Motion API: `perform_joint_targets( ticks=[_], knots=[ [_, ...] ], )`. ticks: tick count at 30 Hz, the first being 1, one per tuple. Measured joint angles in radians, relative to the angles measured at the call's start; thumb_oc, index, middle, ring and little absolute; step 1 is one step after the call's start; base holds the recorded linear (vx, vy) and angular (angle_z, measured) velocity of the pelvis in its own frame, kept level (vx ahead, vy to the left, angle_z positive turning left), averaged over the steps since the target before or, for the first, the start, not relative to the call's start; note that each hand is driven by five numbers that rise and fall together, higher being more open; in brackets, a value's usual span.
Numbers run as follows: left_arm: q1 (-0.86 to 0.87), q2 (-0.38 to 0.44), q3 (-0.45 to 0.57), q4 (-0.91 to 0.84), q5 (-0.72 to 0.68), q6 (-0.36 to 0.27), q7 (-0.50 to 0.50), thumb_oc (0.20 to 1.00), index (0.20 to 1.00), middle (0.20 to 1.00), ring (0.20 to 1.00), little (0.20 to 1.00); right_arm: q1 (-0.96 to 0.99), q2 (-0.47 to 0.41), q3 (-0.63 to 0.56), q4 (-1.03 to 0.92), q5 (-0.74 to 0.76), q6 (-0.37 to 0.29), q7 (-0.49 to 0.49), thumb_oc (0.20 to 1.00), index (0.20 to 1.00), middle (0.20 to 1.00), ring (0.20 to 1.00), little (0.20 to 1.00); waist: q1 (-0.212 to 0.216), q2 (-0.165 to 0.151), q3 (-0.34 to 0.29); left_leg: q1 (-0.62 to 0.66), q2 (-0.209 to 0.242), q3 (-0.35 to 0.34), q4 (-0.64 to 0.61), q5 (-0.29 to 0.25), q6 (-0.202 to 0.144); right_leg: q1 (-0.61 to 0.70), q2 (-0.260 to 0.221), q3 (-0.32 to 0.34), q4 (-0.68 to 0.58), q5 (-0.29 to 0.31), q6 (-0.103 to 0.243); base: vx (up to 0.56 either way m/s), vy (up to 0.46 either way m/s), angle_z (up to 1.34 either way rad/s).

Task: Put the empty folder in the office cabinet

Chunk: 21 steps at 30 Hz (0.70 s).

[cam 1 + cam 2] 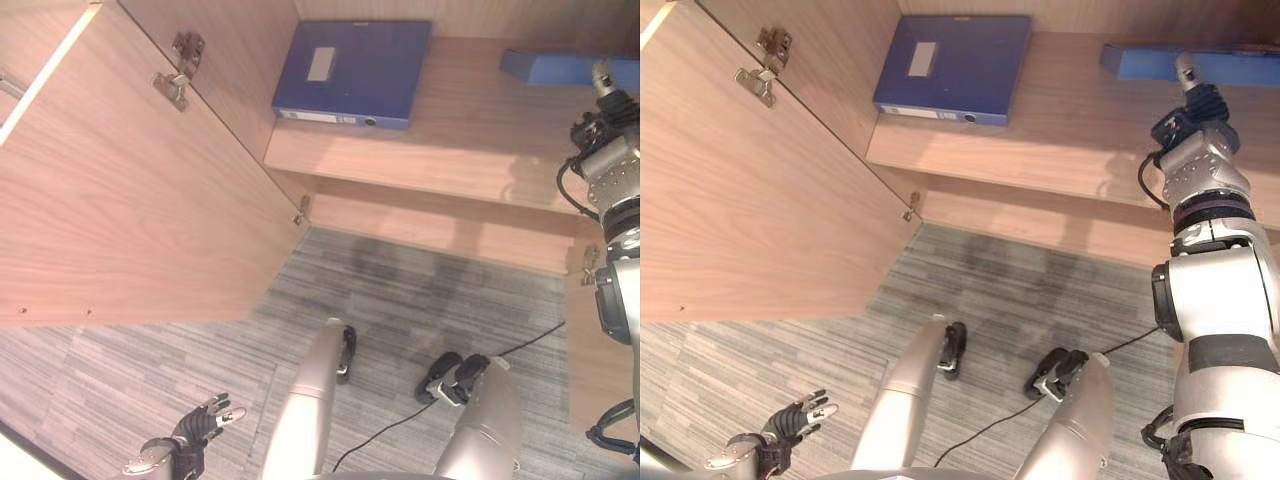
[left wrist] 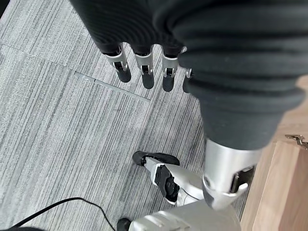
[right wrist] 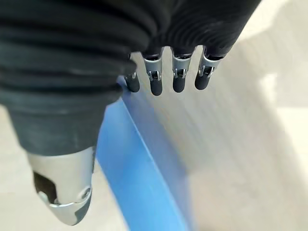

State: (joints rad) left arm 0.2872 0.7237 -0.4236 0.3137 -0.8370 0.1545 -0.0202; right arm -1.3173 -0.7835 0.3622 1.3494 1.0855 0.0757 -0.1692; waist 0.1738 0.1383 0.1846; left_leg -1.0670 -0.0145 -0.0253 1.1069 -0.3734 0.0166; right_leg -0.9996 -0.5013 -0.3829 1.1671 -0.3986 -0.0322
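Blue folder (image 1: 1185, 62) standing on its edge at right of cabinet shelf (image 1: 1080, 130); right hand (image 1: 1192, 92) just beside it, fingers (image 3: 178, 77) straight, holding nothing; left hand (image 1: 205, 420) low over carpet, fingers relaxed; second folder (image 1: 352, 70) further left.

The right arm reaches up and forward, its right hand (image 1: 1196, 100) raised with fingers (image 3: 179, 79) straight. The left hand (image 1: 205, 420) hangs low at the side, fingers (image 2: 144, 70) relaxed and spread

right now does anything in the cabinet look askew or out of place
One folder looks askew. Two blue folders are on the wooden cabinet shelf: one flat at the left, one on its edge at the back right by the open right hand. The cabinet door hangs open.
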Motion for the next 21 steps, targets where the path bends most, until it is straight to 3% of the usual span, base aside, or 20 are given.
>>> perform_joint_targets(
  ticks=[3,8,12,18,21],
  knots=[
    [0.000,0.032,0.000,-0.008,0.001,0.001,-0.028,1.000,1.000,1.000,1.000,1.000,-0.018,-0.004,0.102,0.060,-0.155,0.067,0.067,1.000,1.000,1.000,1.000,1.000,-0.002,-0.004,0.001,0.005,0.001,0.004,-0.016,0.008,-0.010,0.000,0.003,0.000,-0.011,0.004,0.000,0.00,0.000,0.00],
    [0.000,0.058,0.030,-0.006,0.039,0.010,-0.061,1.000,1.000,1.000,1.000,1.000,-0.020,-0.005,0.144,0.118,-0.360,0.130,0.153,1.000,1.000,1.000,1.000,1.000,-0.004,-0.005,0.001,0.008,0.003,0.007,-0.024,0.008,-0.010,0.001,0.006,0.000,-0.023,0.007,0.002,0.00,-0.001,-0.01],
    [0.000,0.070,0.037,-0.003,0.042,0.011,-0.069,1.000,1.000,1.000,1.000,1.000,-0.020,-0.005,0.150,0.150,-0.420,0.135,0.174,1.000,1.000,1.000,1.000,1.000,-0.003,-0.007,0.003,0.009,0.003,0.010,-0.033,0.010,-0.006,0.001,0.007,0.000,-0.032,0.012,0.001,0.00,0.000,0.00],
    [0.005,0.074,0.057,-0.022,0.090,0.020,-0.104,1.000,1.000,1.000,1.000,1.000,-0.020,-0.006,0.312,0.138,-0.679,0.146,0.273,1.000,1.000,1.000,1.000,1.000,-0.001,-0.016,0.008,0.011,0.004,0.013,-0.043,0.013,-0.007,0.001,0.008,0.000,-0.043,0.017,0.004,-0.02,-0.007,-0.01],
    [0.006,0.072,0.075,-0.033,0.108,0.014,-0.108,1.000,1.000,1.000,1.000,1.000,-0.020,-0.004,0.312,0.125,-0.755,0.143,0.281,1.000,1.000,1.000,1.000,1.000,-0.001,-0.016,0.008,0.011,0.004,0.016,-0.046,0.012,-0.005,0.001,0.009,0.000,-0.050,0.020,0.006,0.00,0.003,-0.01]
  ],
)
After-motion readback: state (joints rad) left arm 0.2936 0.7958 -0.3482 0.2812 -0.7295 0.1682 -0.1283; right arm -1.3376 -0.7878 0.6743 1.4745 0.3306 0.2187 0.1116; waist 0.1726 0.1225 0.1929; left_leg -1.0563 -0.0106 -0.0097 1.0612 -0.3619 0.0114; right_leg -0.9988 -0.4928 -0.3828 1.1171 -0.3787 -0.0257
